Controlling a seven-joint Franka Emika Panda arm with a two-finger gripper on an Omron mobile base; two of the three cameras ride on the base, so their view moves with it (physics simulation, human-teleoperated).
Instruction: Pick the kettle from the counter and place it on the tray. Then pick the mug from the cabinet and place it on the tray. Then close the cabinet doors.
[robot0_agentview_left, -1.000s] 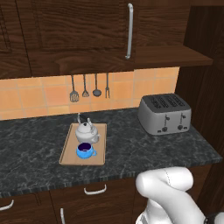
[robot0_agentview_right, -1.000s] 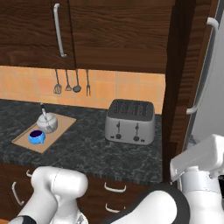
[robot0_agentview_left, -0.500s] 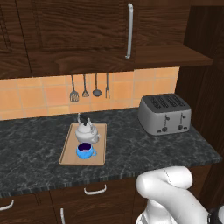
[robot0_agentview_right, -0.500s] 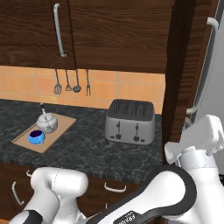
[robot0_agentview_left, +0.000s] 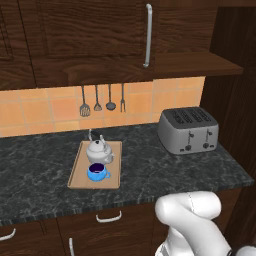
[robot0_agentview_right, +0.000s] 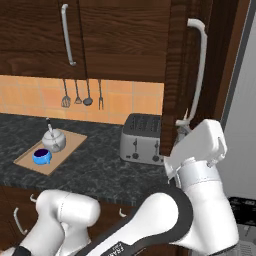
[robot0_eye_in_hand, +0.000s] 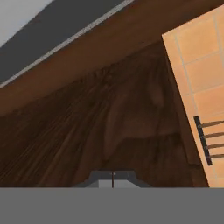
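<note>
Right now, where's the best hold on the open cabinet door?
Probably the long vertical bar handle on the open cabinet door. It stands off the outer face, which faces right in the right base view, so come from that side, closing across the bar.

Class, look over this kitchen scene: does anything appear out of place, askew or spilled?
One thing stands out: the right cabinet door still stands swung out edge-on, while the left one is shut. Otherwise all is tidy: the kettle and mug sit upright on the tray, and nothing is spilled on the counter.
</note>
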